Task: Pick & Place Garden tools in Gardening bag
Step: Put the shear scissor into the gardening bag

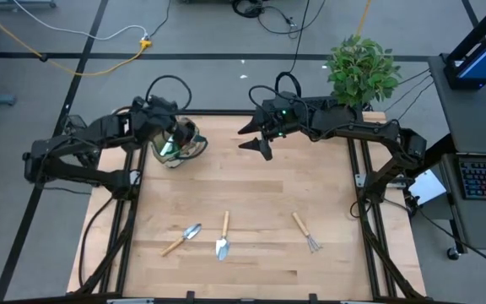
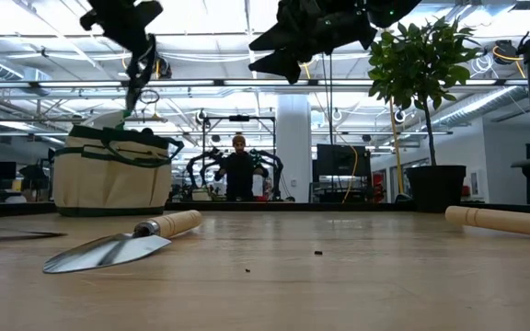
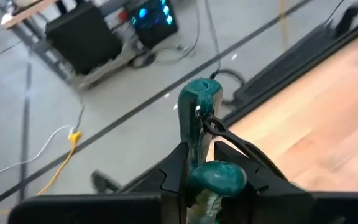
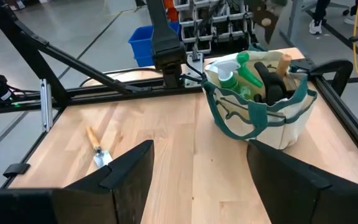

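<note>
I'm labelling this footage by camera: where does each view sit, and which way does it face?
High: overhead, straight down on the table and both arms.
Low: at tabletop height, level past a trowel into the room; arms enter from above.
Left wrist: on the left arm; left gripper shut on a green handle.
Right wrist: on the right arm; open right gripper faces the gardening bag.
Shared: high, low and right wrist show the bag.

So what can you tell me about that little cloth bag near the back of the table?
The small round tan fabric bag has dark green trim on its rim, green loop handles and outer pockets. It stands upright on the pale wooden table, near the back left corner. A green and white spray bottle, dark handles and a wooden handle poke out of the top. The left hand, shut on a green handle, sits right over it; whether it touches the bag is unclear.
</note>
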Tool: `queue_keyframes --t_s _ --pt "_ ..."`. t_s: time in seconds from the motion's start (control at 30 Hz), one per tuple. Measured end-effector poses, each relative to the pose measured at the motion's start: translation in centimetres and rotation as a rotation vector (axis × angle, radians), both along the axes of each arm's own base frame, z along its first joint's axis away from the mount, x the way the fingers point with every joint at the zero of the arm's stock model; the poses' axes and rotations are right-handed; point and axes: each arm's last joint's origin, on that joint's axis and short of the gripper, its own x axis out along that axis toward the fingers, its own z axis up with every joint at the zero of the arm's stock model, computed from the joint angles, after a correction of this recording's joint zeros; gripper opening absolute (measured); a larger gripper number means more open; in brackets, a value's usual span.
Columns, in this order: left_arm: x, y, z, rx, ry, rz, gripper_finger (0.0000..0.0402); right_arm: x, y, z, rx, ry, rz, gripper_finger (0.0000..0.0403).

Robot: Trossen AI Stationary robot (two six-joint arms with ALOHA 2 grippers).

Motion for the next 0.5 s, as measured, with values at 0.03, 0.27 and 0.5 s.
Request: queue_keyframes --t_s 0.03,0.27,0.5 --pt "-0.2 0.1 -0.1 -0.005 0.015 0.01 0.0064 0.0 0.0 0.0 0.0 0.0 0.0 0.025" --pt "-1.0 1.0 -0.8 -0.072 0.046 0.075 0.0064 0.0 0.0 -0.1 0.003 0.007 0.0 0.0249" --pt "-1.6 1.4 -3.6 -0.145 0.05 0.148 0.0064 0.0 0.0 -0.1 -0.003 0.006 0.002 0.0248"
